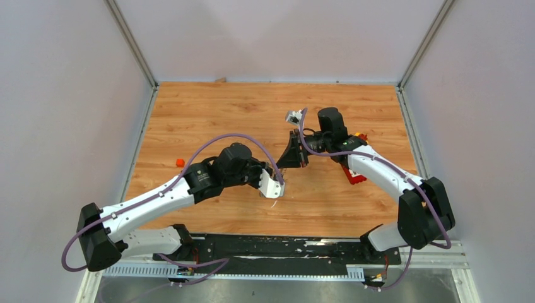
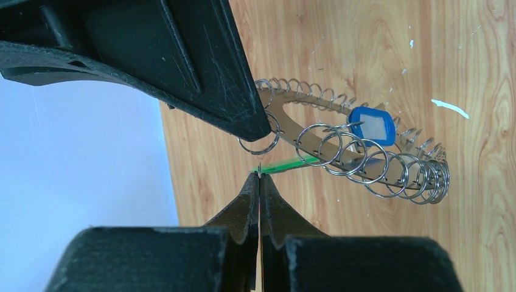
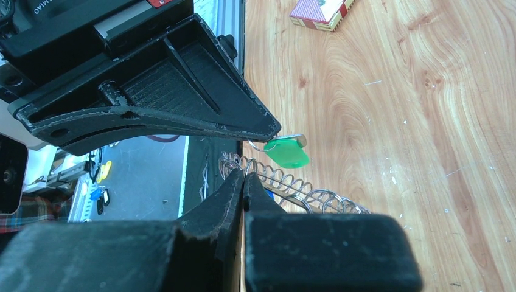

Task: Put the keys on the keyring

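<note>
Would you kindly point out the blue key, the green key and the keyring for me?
blue key (image 2: 372,126), left wrist view, on its blue plastic head.
green key (image 3: 287,153), right wrist view, on its green plastic head.
keyring (image 2: 283,115), left wrist view, on its flat metal band.

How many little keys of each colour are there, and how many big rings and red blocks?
blue key: 1
green key: 1
keyring: 1
red block: 1
Total: 4
</note>
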Robot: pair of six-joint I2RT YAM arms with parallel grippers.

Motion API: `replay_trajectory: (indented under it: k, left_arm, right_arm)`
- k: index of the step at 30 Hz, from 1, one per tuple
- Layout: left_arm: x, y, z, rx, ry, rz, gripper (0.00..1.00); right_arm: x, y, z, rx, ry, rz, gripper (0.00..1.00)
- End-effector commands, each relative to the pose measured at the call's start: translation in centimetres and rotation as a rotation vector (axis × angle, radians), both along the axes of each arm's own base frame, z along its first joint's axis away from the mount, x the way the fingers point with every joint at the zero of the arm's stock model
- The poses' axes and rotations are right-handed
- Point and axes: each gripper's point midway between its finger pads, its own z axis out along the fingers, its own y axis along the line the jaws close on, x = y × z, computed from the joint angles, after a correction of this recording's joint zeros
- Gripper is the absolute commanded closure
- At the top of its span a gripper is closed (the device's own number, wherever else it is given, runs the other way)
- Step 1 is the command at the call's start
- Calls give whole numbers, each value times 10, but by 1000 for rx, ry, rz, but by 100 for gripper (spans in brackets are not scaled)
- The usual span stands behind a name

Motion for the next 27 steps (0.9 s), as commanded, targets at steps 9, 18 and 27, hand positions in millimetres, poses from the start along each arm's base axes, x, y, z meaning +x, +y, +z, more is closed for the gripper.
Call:
replay_trajectory:
  k: [9,18,27]
  left_arm:
    - [1,-13,26,-81,-9,-15,100]
    - [-1,-12,26,-85,-4,-23,100]
    - [-3,-14,25,-82,0,-31,100]
  right_arm:
    - [1,10,21,55,-56,42,100]
    - [2,10,18,47,-50,35,100]
    - [3,11,17,46,-41,37,100]
